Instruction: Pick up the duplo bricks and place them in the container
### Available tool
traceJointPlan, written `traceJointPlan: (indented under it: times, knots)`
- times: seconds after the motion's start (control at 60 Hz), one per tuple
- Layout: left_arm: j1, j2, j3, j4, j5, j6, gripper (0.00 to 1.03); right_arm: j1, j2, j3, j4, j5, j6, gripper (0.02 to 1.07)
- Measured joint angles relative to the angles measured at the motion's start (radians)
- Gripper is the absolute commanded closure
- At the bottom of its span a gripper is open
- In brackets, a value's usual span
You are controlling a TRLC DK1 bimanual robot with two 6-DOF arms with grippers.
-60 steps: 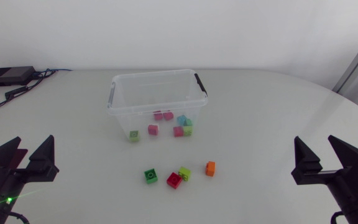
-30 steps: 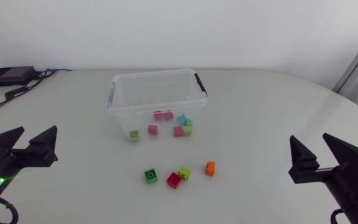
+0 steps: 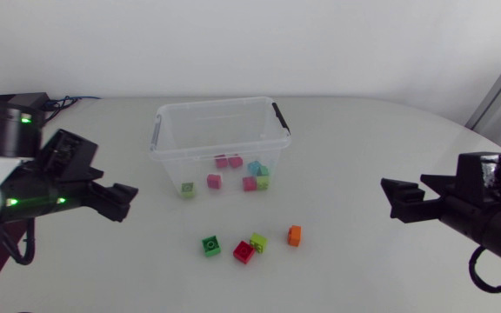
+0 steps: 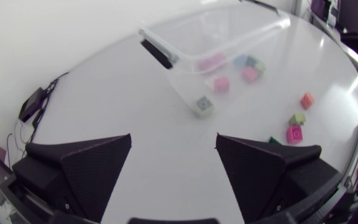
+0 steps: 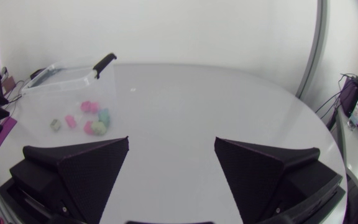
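Duplo bricks lie in two groups on our white surface. Four are loose in a short row: a dark green brick, a red brick touching a lime brick, and an orange brick slightly apart at the end nearer our right arm. The rest sit inside the clear plastic container, which stands just beyond the loose row. Among them are pink bricks, a blue brick, and a pale green brick in the near corner on our left side.

Our left claw comes in from the left and points toward the middle of the surface. Its fingers are spread wide with nothing between them. The loose row is well apart from it. In the left wrist view the container is ahead of this claw. The loose bricks are off beside its right finger, which partly hides the dark green one.

Our right claw comes in from the right, also released and empty. The orange brick is the loose one nearest to it, yet still well apart. In the right wrist view the container lies far ahead, off toward this claw's left finger.
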Motion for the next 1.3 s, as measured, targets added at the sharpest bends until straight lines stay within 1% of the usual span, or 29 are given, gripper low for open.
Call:
traceJointPlan:
  times: [0.067,0.167,0.233,0.317,0.367,0.4,0.467,0.5,0.55,0.617,0.683,0.767,0.9,0.933,1.0,1.117,1.15,1.2,1.233,1.3]
  knots:
    - [-0.048,0.089,0.02,-0.041,0.0,0.047,0.08,0.001,0.089,0.064,-0.083,-0.026,-0.001,0.07]
    - [-0.109,0.195,0.032,-0.062,0.012,0.1,0.09,0.001,0.203,0.135,-0.155,-0.041,-0.01,0.07]
    - [-0.147,0.241,0.032,-0.066,0.048,0.125,0.09,0.001,0.254,0.163,-0.19,-0.055,-0.031,0.07]
    - [-0.206,0.301,0.036,-0.081,0.088,0.151,0.09,0.001,0.306,0.196,-0.261,-0.114,-0.079,0.07]
    - [-0.229,0.334,0.045,-0.088,0.112,0.158,0.09,0.001,0.339,0.217,-0.295,-0.131,-0.112,0.07]
    - [-0.242,0.364,0.055,-0.088,0.137,0.17,0.09,0.001,0.367,0.232,-0.318,-0.137,-0.149,0.07]
    - [-0.252,0.395,0.068,-0.087,0.16,0.185,0.09,0.005,0.401,0.243,-0.33,-0.143,-0.218,0.07]
    - [-0.26,0.409,0.072,-0.073,0.164,0.201,0.09,0.012,0.417,0.245,-0.336,-0.145,-0.259,0.07]
    - [-0.274,0.421,0.072,-0.018,0.179,0.229,0.09,0.02,0.444,0.257,-0.373,-0.166,-0.307,0.07]
    - [-0.282,0.429,0.079,-0.004,0.197,0.25,0.09,0.03,0.453,0.263,-0.404,-0.206,-0.371,0.07]
    - [-0.293,0.453,0.089,0.009,0.211,0.275,0.09,0.056,0.452,0.262,-0.413,-0.247,-0.446,0.07]
    - [-0.309,0.484,0.093,0.032,0.215,0.292,0.09,0.074,0.452,0.262,-0.413,-0.279,-0.497,0.07]
    - [-0.335,0.546,0.104,0.046,0.216,0.321,0.09,0.11,0.453,0.262,-0.41,-0.283,-0.546,0.07]
    - [-0.338,0.555,0.106,0.048,0.216,0.327,0.12,0.125,0.453,0.262,-0.41,-0.283,-0.557,0.07]
    - [-0.345,0.583,0.114,0.051,0.218,0.334,0.12,0.165,0.453,0.262,-0.409,-0.283,-0.58,0.07]
    - [-0.351,0.608,0.124,0.055,0.218,0.338,0.12,0.24,0.478,0.263,-0.369,-0.248,-0.587,0.07]
    - [-0.353,0.615,0.128,0.056,0.218,0.338,0.16,0.251,0.489,0.263,-0.361,-0.247,-0.587,0.07]
    - [-0.356,0.638,0.139,0.055,0.218,0.339,0.17,0.26,0.515,0.266,-0.357,-0.245,-0.587,0.07]
    - [-0.356,0.65,0.144,0.056,0.218,0.341,0.21,0.261,0.525,0.267,-0.356,-0.245,-0.587,0.07]
    - [-0.356,0.674,0.153,0.056,0.218,0.341,0.27,0.262,0.554,0.269,-0.336,-0.245,-0.591,0.07]
